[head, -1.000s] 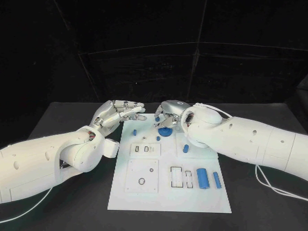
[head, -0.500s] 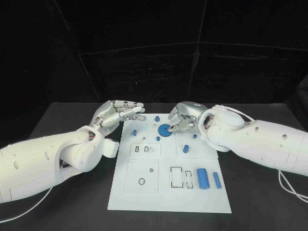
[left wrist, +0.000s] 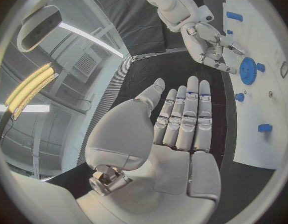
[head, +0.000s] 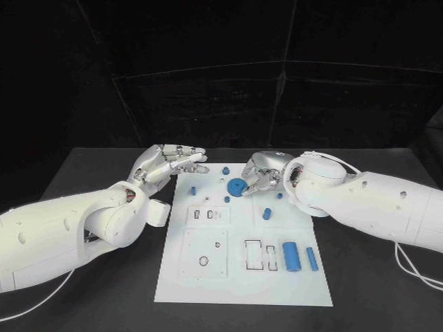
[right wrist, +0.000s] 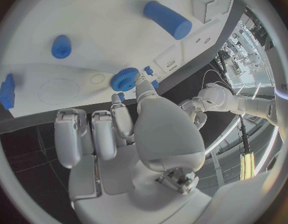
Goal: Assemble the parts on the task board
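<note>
Reaching in from both sides, the two white arms meet at the far end of the white rectangular task board point(head: 243, 277) on the black tabletop point(head: 381, 290). The right hand point(head: 259, 174) hovers by a blue toothed gear wheel point(head: 237, 187) that lies on the board's far part. The left hand point(head: 172, 162) hangs beside the board's far corner, fingers straight, apart, holding nothing. The right wrist view shows the gear's point(right wrist: 124, 78) teeth; the head view shows a plain blue disc.

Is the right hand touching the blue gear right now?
Not touching. In the right wrist view the right hand's thumb tip only overlaps the blue gear, without pinching its rim.
</note>
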Available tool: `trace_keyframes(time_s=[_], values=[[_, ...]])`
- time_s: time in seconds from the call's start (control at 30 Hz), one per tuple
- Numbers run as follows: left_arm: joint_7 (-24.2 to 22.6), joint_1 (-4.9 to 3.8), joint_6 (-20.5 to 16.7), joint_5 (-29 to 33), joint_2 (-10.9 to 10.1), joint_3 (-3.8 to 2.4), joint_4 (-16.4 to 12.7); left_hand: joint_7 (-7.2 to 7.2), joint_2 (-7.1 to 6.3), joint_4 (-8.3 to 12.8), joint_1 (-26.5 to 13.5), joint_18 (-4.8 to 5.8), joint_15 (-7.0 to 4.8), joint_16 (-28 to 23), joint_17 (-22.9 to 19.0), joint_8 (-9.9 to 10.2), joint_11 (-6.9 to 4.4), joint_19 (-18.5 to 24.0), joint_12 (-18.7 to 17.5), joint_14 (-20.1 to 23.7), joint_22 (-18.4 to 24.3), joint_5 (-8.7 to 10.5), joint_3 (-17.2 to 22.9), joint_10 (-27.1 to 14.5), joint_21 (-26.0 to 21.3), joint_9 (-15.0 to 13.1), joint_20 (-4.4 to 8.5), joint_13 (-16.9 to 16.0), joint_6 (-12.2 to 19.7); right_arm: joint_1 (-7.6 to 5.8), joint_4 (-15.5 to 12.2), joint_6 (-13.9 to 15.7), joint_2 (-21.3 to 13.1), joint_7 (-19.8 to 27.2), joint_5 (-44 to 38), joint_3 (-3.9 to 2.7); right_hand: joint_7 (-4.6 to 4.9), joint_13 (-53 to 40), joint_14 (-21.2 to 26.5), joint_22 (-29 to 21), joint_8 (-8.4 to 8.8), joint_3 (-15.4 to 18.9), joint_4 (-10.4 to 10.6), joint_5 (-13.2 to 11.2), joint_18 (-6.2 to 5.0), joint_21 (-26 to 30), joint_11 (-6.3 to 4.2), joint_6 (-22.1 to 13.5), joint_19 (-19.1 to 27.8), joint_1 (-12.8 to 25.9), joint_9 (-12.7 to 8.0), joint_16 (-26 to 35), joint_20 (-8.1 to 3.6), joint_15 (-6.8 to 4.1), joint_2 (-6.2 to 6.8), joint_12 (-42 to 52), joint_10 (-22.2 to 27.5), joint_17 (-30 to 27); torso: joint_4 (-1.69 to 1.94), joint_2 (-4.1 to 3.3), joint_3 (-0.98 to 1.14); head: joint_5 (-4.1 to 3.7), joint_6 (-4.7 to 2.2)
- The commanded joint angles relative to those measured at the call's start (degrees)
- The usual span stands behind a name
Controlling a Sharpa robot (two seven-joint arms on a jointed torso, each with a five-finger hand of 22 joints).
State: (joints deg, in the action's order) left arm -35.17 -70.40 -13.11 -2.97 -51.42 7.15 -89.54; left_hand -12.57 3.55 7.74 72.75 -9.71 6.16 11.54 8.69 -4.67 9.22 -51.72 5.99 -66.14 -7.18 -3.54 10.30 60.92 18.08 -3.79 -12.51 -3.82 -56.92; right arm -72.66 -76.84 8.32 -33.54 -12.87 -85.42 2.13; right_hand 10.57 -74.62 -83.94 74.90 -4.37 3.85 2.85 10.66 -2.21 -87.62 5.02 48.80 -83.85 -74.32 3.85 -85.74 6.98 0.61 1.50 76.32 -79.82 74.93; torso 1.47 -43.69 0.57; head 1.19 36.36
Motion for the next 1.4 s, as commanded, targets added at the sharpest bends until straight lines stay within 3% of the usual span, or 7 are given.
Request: trace_keyframes(time_s=[0.03,0.6,1.03,1.27,1.4], values=[[-0.24,-0.08,0.70,0.06,0.11,-0.05,0.03,-0.03,0.03,0.00,-0.58,-0.83,-0.01,-0.21,0.08,0.33,0.01,-0.06,-0.36,-0.44,0.08,-0.11,0.24,0.24,-0.12,0.05,-0.25,0.06,-0.37,-0.10,0.30,-0.61,0.70,-0.30,-0.70,-0.02,0.00,-0.20,-3.74,8.88,0.22,0.34,0.01,0.29,0.71,0.05,0.43,-0.28,-1.56,-0.61,-0.05,-0.03,0.41,0.47,-0.17,-0.06,-0.06,3.54,0.08,-0.02,-0.07,-0.01,0.11],[-0.06,-0.08,0.76,0.06,0.14,-0.05,0.06,-0.03,0.03,0.00,-0.58,-0.83,-0.01,-0.21,0.08,0.33,0.01,-0.06,-0.36,-0.44,0.08,-0.11,0.24,0.24,-0.12,0.05,-0.25,0.06,-0.37,0.05,2.18,0.18,3.18,-1.12,-3.85,-0.01,-0.13,-1.04,-3.83,9.24,-0.23,0.25,-0.71,0.28,0.79,-0.08,0.31,0.27,-1.82,-3.64,0.13,-0.21,0.45,0.42,-1.60,0.74,-0.61,4.03,0.00,0.01,-0.03,0.24,0.35],[0.06,-0.08,0.83,0.06,0.20,-0.05,0.13,-0.03,0.03,0.00,-0.58,-0.83,-0.01,-0.21,0.08,0.33,0.01,-0.06,-0.36,-0.44,0.08,-0.11,0.24,0.24,-0.12,0.05,-0.25,0.06,-0.37,0.42,3.07,-2.15,3.98,-1.40,-5.41,0.00,-0.35,-1.16,-3.83,9.34,-0.69,-0.14,-1.64,-0.03,0.81,-0.11,0.12,1.07,-1.88,-5.42,0.25,-0.21,0.35,0.28,-2.14,0.82,-0.65,4.09,-0.02,0.03,-0.04,0.30,0.61],[0.16,-0.08,0.92,0.06,0.20,-0.05,0.13,-0.03,0.03,0.00,-0.58,-0.83,-0.01,-0.21,0.08,0.33,0.01,-0.06,-0.36,-0.44,0.08,-0.11,0.24,0.24,-0.12,0.05,-0.25,0.06,-0.37,0.64,3.11,-0.90,4.09,-1.30,-5.76,0.01,-0.90,-2.08,-3.86,9.41,-2.13,-1.12,-2.24,-1.58,0.82,-0.13,-0.39,3.78,-1.93,-6.56,0.60,-0.24,0.01,-0.13,-3.60,1.67,-1.36,4.25,0.00,0.03,-0.06,0.34,0.69],[0.23,-0.08,0.87,0.06,0.21,-0.05,0.15,-0.03,0.01,0.12,-0.61,-0.83,0.00,-0.43,0.14,0.39,0.01,-0.07,-0.50,-0.50,0.15,-0.11,0.39,0.29,-0.19,0.05,-0.26,0.06,-0.39,0.75,3.15,1.02,4.18,-1.22,-5.89,0.02,-1.37,-3.06,-3.91,9.56,-3.14,-2.21,-2.13,-3.09,0.86,-0.19,-0.81,5.85,-2.03,-6.62,0.72,-0.30,-0.32,-0.48,-5.23,2.60,-2.15,4.45,0.02,0.02,-0.06,0.36,0.71]])
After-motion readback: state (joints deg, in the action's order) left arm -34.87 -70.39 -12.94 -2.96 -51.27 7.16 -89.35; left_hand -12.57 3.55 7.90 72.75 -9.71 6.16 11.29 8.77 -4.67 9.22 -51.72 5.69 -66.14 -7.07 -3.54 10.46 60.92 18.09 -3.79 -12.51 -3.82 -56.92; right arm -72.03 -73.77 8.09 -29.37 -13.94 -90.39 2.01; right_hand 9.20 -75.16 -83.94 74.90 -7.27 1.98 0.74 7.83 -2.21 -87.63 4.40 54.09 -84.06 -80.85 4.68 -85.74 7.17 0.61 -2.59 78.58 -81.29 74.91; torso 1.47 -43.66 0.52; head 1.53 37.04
